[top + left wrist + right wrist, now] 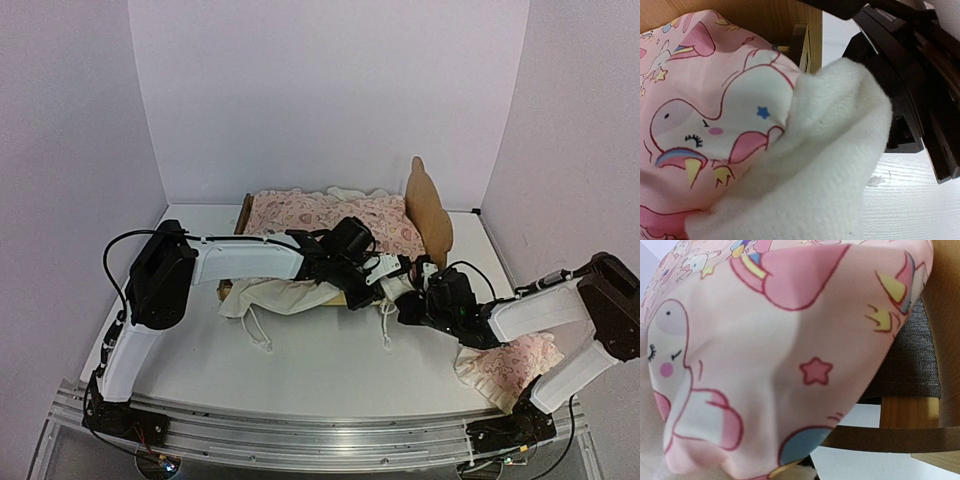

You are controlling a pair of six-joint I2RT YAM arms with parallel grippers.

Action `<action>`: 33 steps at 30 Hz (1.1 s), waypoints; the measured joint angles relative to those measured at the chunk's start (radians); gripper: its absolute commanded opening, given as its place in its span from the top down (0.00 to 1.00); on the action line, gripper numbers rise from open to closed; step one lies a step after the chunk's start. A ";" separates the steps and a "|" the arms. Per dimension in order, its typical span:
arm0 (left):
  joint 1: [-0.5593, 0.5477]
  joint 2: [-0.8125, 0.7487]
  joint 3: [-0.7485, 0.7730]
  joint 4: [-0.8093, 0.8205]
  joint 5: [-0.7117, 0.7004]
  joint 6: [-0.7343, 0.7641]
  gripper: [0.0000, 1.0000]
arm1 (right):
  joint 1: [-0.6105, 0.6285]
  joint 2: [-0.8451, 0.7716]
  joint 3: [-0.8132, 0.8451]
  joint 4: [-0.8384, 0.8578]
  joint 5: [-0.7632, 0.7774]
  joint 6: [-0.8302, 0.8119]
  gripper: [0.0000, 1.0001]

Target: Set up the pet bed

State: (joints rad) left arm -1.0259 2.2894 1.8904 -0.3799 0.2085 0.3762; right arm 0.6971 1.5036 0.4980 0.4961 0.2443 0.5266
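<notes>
Left gripper (398, 268): clenched, apparently on a bunched fold of cover (715, 125) at the near right corner of the bed (428, 205). Own fingers unseen in its wrist view, which is mostly filled by pink print and white fleece backing.

Right gripper (412, 296): clenched likewise, just beside the left one at the same corner of the bed. Grip on cover judged from cloth pressed against the lens, not from visible fingers.

Cover: spread over most of the bed, near edge sagging off the bed's front rail, white ties (256, 335) dangling onto table (330, 380).

Bed: directly beyond both grippers, headboard upright at its right end. Wooden rail and grey base (912, 360) exposed under the cover corner.

Pillow (505, 365): near-right of the bed, well apart, partly under the right arm.

Step, as judged: fitting cover over the bed's near right corner. Next move: drawing that corner down around the rail without dragging the light frame.

Hidden or unclear: both sets of fingertips; middle of the bed's front rail, behind the arms; whether the ties are fastened anywhere.
</notes>
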 measured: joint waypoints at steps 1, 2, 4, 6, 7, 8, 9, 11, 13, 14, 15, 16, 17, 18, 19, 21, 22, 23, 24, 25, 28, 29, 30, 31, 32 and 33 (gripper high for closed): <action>0.001 0.000 0.000 0.006 0.001 -0.002 1.00 | 0.000 -0.001 0.000 0.001 -0.002 0.000 1.00; 0.001 0.000 0.000 0.011 0.002 -0.004 1.00 | 0.000 -0.004 0.000 0.001 -0.007 0.000 1.00; 0.002 0.000 0.000 0.028 0.009 -0.008 1.00 | -0.001 -0.024 -0.001 -0.005 -0.027 0.000 1.00; 0.003 0.001 0.000 0.050 0.025 -0.012 1.00 | -0.003 -0.062 -0.001 -0.025 -0.061 -0.002 1.00; 0.004 0.001 0.000 0.064 0.035 -0.016 1.00 | -0.003 -0.089 -0.001 -0.046 -0.086 -0.004 1.00; 0.005 0.002 0.000 0.075 0.044 -0.019 1.00 | -0.003 -0.113 0.000 -0.065 -0.108 -0.005 1.00; 0.005 0.003 0.000 0.088 0.052 -0.023 1.00 | -0.003 -0.132 0.001 -0.086 -0.133 -0.007 1.00; 0.007 0.006 0.000 0.108 0.066 -0.034 1.00 | -0.003 -0.165 0.008 -0.138 -0.182 -0.013 1.00; 0.008 0.012 0.000 0.125 0.078 -0.043 1.00 | -0.003 -0.187 0.019 -0.195 -0.222 -0.019 1.00; 0.010 0.015 0.000 0.134 0.085 -0.049 1.00 | -0.003 -0.196 0.027 -0.228 -0.239 -0.021 1.00; 0.011 0.019 0.000 0.142 0.095 -0.056 1.00 | -0.003 -0.204 0.033 -0.256 -0.251 -0.022 1.00; 0.014 0.024 0.000 0.153 0.107 -0.062 1.00 | -0.003 -0.211 0.039 -0.281 -0.261 -0.024 1.00; 0.017 0.029 0.000 0.156 0.123 -0.069 1.00 | -0.006 -0.217 0.042 -0.300 -0.266 -0.026 1.00; 0.021 0.034 -0.001 0.161 0.142 -0.077 1.00 | -0.007 -0.222 0.045 -0.319 -0.270 -0.028 1.00; 0.026 0.040 -0.003 0.168 0.163 -0.086 1.00 | -0.008 -0.225 0.047 -0.334 -0.273 -0.029 1.00; 0.034 0.045 -0.019 0.185 0.214 -0.106 1.00 | -0.008 -0.226 0.052 -0.352 -0.280 -0.032 1.00; 0.036 0.046 -0.028 0.192 0.240 -0.119 1.00 | -0.008 -0.226 0.054 -0.359 -0.283 -0.032 1.00; 0.038 0.046 -0.037 0.201 0.262 -0.132 1.00 | -0.008 -0.225 0.059 -0.364 -0.286 -0.033 1.00; 0.039 0.047 -0.044 0.210 0.282 -0.142 1.00 | -0.008 -0.223 0.065 -0.369 -0.290 -0.034 1.00; 0.040 0.047 -0.047 0.223 0.301 -0.151 1.00 | -0.009 -0.220 0.071 -0.371 -0.293 -0.035 1.00; 0.050 0.047 -0.062 0.263 0.355 -0.179 1.00 | -0.009 -0.209 0.089 -0.371 -0.301 -0.039 1.00; 0.052 0.047 -0.070 0.280 0.369 -0.188 1.00 | -0.009 -0.207 0.092 -0.371 -0.303 -0.040 1.00; 0.054 0.047 -0.076 0.300 0.380 -0.196 1.00 | -0.009 -0.203 0.096 -0.371 -0.308 -0.041 1.00; 0.056 0.047 -0.083 0.321 0.392 -0.202 1.00 | -0.009 -0.199 0.099 -0.371 -0.312 -0.041 1.00; 0.058 0.047 -0.089 0.338 0.403 -0.208 1.00 | -0.009 -0.193 0.101 -0.371 -0.317 -0.040 1.00; 0.059 0.048 -0.093 0.354 0.416 -0.215 1.00 | -0.009 -0.189 0.102 -0.371 -0.320 -0.040 1.00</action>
State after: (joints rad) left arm -0.9665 2.3370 1.7979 -0.0261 0.6248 0.1616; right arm 0.6884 1.3145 0.6000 0.1249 -0.0760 0.4865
